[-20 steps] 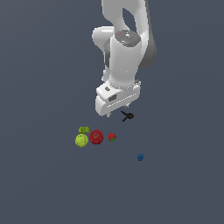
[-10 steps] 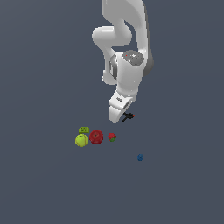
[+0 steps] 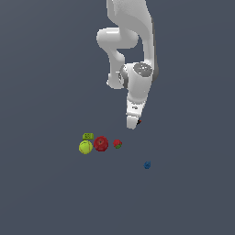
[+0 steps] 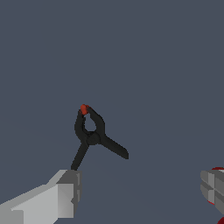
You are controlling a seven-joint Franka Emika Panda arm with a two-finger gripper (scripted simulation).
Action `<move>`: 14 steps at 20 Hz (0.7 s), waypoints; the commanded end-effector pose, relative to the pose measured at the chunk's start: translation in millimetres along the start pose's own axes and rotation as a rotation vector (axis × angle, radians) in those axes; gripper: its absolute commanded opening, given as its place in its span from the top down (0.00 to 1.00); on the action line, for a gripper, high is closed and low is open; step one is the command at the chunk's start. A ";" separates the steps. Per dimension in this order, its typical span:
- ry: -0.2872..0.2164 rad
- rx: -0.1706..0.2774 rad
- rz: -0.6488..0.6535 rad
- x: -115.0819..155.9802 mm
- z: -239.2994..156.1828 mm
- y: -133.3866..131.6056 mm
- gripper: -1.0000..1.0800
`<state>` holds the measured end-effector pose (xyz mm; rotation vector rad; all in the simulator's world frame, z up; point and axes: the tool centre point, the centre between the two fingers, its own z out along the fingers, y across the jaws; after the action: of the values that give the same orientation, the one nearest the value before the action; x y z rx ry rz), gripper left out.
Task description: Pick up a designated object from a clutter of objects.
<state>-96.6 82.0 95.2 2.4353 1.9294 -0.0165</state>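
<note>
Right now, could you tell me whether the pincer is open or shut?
Open. In the wrist view the pincer shows its two fingers spread far apart, with the black clamp lying flat between and beyond them, ungripped.

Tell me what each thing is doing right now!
Gripper: open, a finger on each side of the clamp.
Clamp: lying flat, not grabbed yet.
Apple: sitting between ball and small fruit.
Ball: resting by the green block.
Small fruit: resting.
Blue lump: alone.

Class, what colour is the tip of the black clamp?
Red-orange; the clamp shows best in the wrist view.
</note>
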 end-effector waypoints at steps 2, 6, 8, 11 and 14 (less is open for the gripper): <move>0.010 0.006 -0.104 5.4 12.5 -16.4 0.04; 0.021 0.011 -0.189 9.9 22.1 -30.5 0.04; 0.025 0.013 -0.220 11.5 25.4 -35.8 0.04; 0.030 0.015 -0.251 13.2 28.7 -41.4 0.04; 0.032 0.016 -0.266 13.9 30.2 -43.9 0.04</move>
<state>-134.6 103.8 64.6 2.1915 2.2495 -0.0017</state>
